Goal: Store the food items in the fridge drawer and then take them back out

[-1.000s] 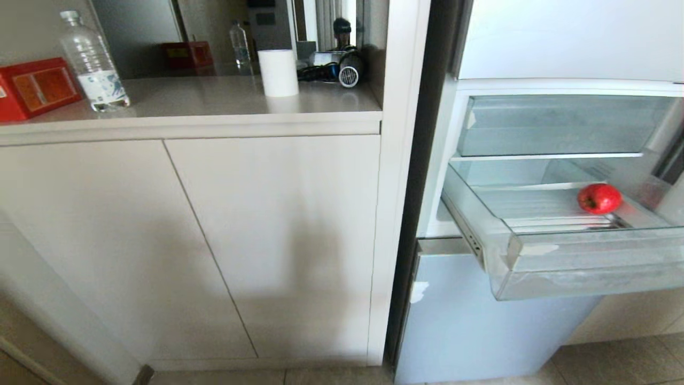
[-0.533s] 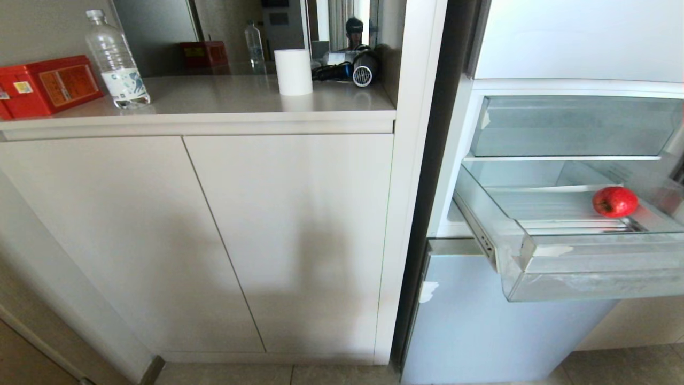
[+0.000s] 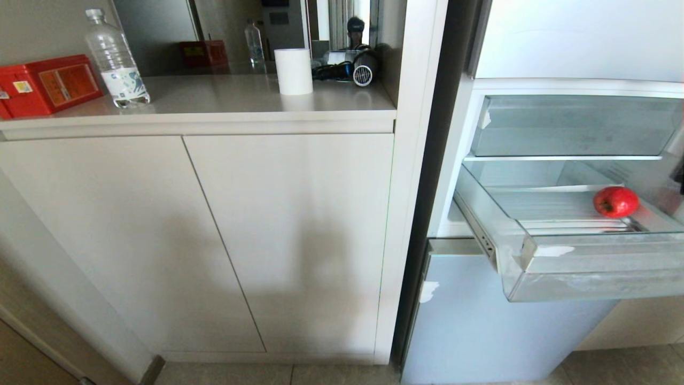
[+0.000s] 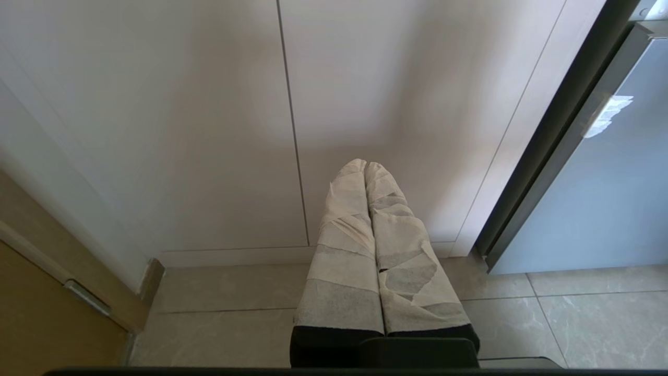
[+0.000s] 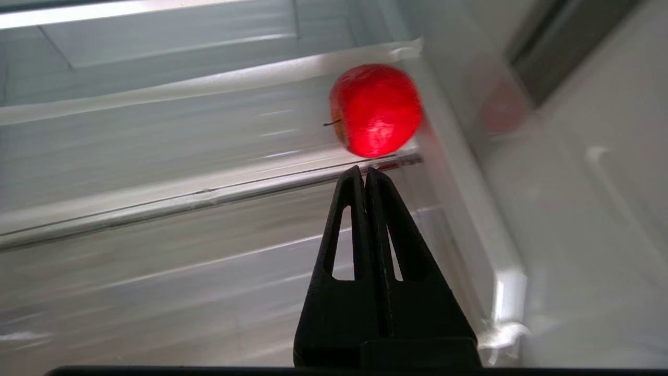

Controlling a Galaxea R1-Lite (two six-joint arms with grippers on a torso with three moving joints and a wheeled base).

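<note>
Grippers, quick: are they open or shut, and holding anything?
Left gripper: shut, holding nothing.
Right gripper: shut, empty, just short of the apple.

No words or numbers can be read anywhere here. The red box [image 3: 47, 84] on the counter is showing an orange panel and a small yellow sticker, but the marks on them are too small to make out. The clear plastic bottle [image 3: 115, 58] beside it is wearing a white label with a blue-green picture, and no letters on it can be told. The white tape scraps [image 3: 553, 250] on the fridge drawer [image 3: 588, 267] are showing no writing. The torn white sticker [image 4: 605, 112] on the blue-grey fridge door is blank too.
</note>
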